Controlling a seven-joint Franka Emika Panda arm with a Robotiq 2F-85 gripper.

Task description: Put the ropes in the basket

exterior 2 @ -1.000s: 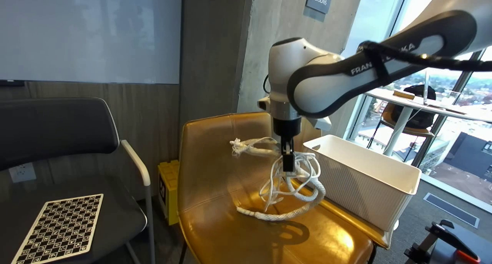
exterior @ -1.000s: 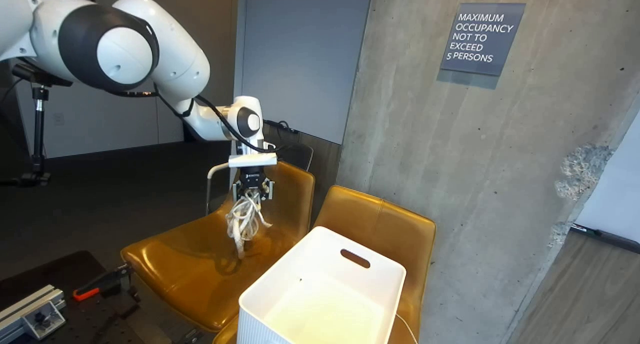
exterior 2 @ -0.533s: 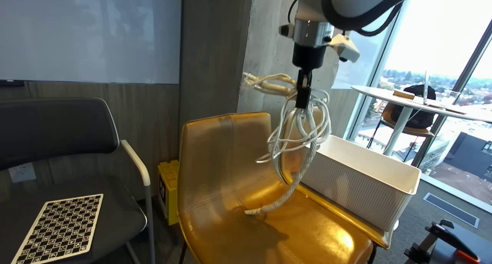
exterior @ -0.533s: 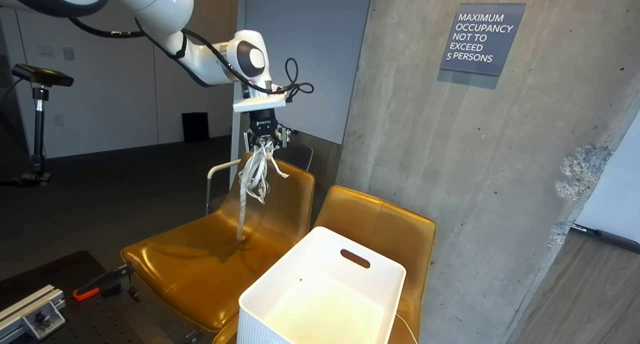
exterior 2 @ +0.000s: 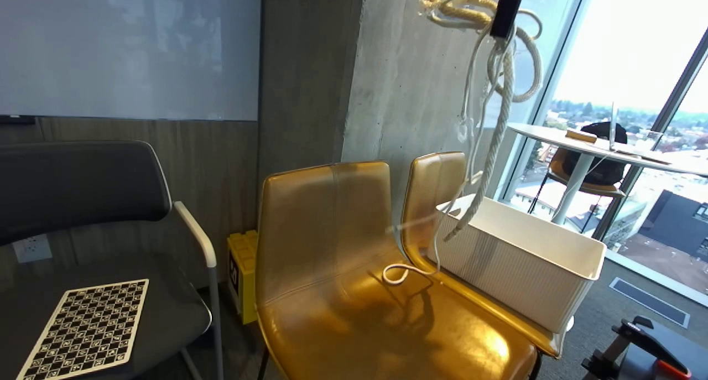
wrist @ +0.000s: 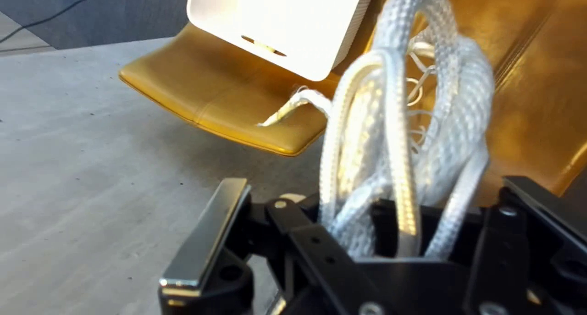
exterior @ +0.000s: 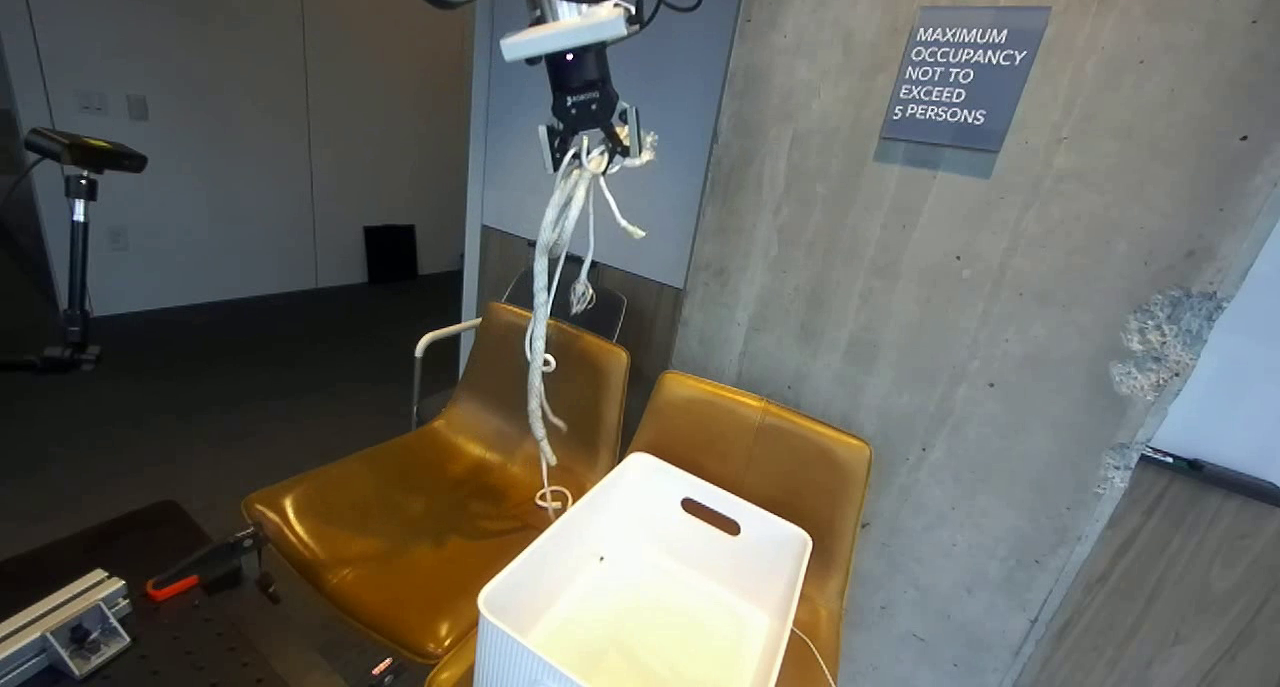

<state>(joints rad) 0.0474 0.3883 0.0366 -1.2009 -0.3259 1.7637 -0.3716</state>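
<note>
Several cream-white ropes [exterior: 541,297] hang in one bunch outside the basket [exterior: 640,507], from well above its rim down to a thin curl near its side. The gripper [exterior: 593,155] holds them, higher than the basket, its fingers [wrist: 208,232] standing apart with the bunch caught between; in the wrist view thick braided loops bulge out from that grip, and the basket shows past them. In an exterior view the thickest rope ends in front of the basket's outer side, near one corner, though whether it touches cannot be told. In both exterior views the low curl hangs over a brown chair [exterior 2: 332,324] just beside the basket; it is unclear whether it meets that chair. The basket stands upright on a matching chair [exterior: 760,417]. Behind the basket, in an exterior view, a concrete wall [exterior: 900,297] bears a sign [exterior: 960,82]. Well apart from the basket, in an exterior view, a black chair [exterior 2: 72,197] carries a checked board [exterior 2: 86,330], a yellow box [exterior 2: 243,280] shows between that chair and the basket, and past the basket's far side a round table [exterior 2: 545,134] stands by a window [exterior 2: 636,53].
</note>
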